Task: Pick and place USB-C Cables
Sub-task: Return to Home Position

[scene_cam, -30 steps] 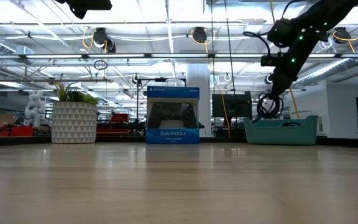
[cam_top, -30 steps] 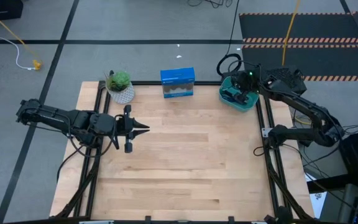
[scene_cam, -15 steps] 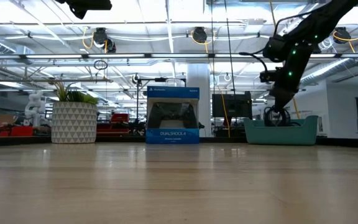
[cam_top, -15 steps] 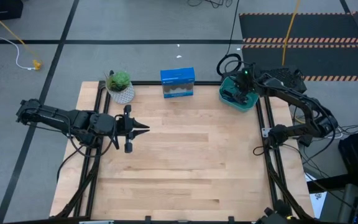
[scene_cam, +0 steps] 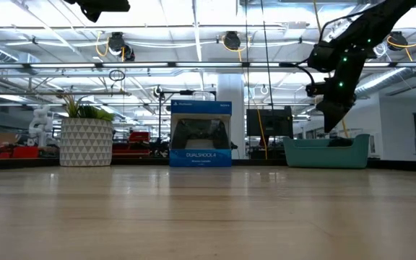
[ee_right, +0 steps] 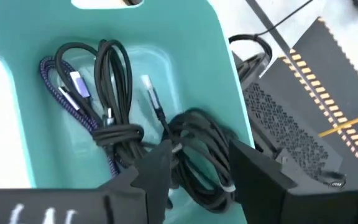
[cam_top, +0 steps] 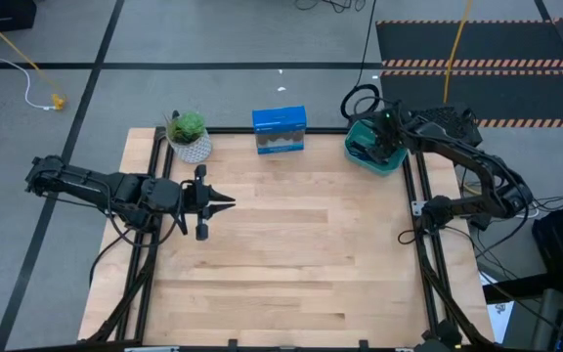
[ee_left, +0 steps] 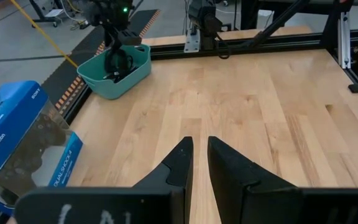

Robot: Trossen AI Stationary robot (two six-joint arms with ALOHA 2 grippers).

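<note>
A teal bin (cam_top: 358, 154) stands at the table's far right corner. In it lie the USB-C cables: a blue-purple one (ee_right: 59, 93), a long black bundle (ee_right: 114, 74) and a round black coil (ee_right: 204, 149). My right gripper (ee_right: 197, 177) hangs open just above the bin (scene_cam: 327, 152), its fingers either side of the coil's place but above it. In the low view nothing hangs from my right gripper (scene_cam: 336, 121). My left gripper (cam_top: 225, 202) waits level over the table's left part, fingers close together and holding nothing.
A potted plant (cam_top: 189, 137) and a blue controller box (cam_top: 280, 130) stand along the far edge. A big black cable loop (cam_top: 360, 100) lies on the floor behind the bin. Black frame rails (cam_top: 416, 210) run along the table's sides. Bare wood (cam_top: 301, 244) fills the middle.
My right gripper has gone down to the bin with the black coil hanging from it, then opened and let go. The coil now lies in the bin, and the gripper stands a little above it.
</note>
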